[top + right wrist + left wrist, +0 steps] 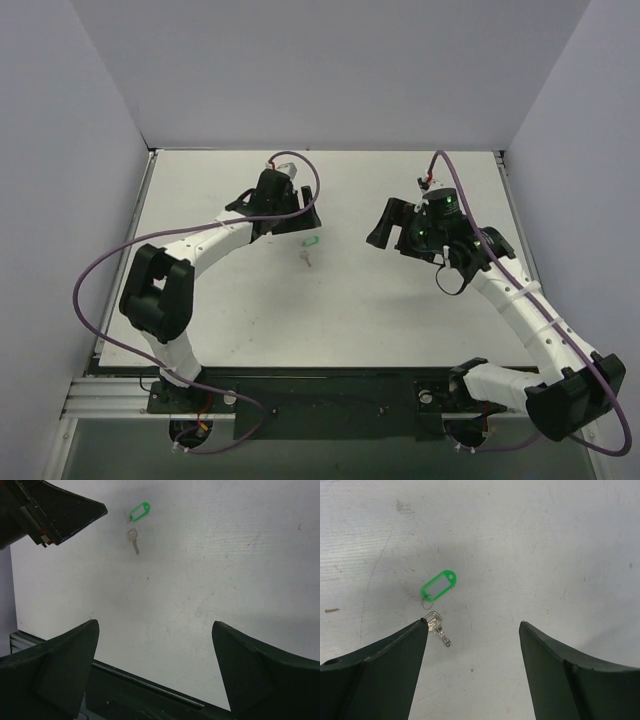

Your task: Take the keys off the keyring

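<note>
Surface (400, 320); left end effector (473, 623), spread wide over the pieces; right end effector (155, 623), spread wide, well apart; keyring (439, 584), mid-surface; key (440, 629), just beside it, flat, tiny, liable to skid under a closing grip.

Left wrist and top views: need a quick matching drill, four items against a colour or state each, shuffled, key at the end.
Column one:
1. key
2. keyring
3. left hand
4. right hand

Column two:
A. open, over the right half of the table, away from the key
B. bright green
C. open, with the key right by one fingertip in its own view
D. silver-grey

Pairs: 1-D, 2-B, 3-C, 4-A
</note>
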Available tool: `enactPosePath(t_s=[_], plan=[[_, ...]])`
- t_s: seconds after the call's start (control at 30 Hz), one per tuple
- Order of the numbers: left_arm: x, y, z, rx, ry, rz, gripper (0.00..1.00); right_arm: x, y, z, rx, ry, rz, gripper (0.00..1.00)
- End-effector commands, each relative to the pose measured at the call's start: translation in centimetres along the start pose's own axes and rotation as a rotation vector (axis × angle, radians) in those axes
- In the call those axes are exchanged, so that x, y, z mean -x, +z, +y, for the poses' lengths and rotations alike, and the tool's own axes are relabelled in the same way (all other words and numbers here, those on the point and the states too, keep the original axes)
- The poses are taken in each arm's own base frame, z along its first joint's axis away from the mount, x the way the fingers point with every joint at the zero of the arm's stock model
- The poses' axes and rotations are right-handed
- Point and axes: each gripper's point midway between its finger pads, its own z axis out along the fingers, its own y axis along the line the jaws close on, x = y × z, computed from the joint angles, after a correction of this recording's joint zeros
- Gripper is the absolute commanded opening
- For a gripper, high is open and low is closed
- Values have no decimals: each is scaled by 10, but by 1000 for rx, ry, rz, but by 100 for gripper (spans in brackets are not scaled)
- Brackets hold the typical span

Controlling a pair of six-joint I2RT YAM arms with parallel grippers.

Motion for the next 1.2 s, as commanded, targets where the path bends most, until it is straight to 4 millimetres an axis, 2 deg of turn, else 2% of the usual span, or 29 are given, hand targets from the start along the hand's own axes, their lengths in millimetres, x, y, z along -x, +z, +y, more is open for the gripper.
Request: enactPosePath(t_s=[0.0, 0.1, 0.53, 0.63, 0.67, 0.77, 0.93, 1.07, 1.17], plan=[[20, -41, -17, -62, -1, -76, 84, -10, -13, -4, -14, -7, -8, 90], [23, -65, -22, -86, 1, -117, 86, -12, -22, -1, -12, -21, -20, 90], [-3, -145, 1, -78, 48, -201, 88, -5, -60, 17, 20, -66, -123, 90], [-14, -155, 9, -76, 51, -210, 88, 1, -73, 20, 22, -79, -170, 91], [-13, -164, 7, -88, 54, -233, 88, 3, -78, 23, 35, -81, -182, 91], [-23, -175, 13, -93, 60, -246, 88, 11, -93, 32, 79, -100, -221, 99], [-33, -202, 21, -105, 91, -294, 89, 29, -118, 43, 135, -93, -324, 100], [-44, -221, 27, -117, 114, -323, 90, 38, -127, 51, 176, -57, -369, 100], [-50, -233, 33, -121, 119, -350, 92, 39, -126, 45, 154, -26, -388, 100]])
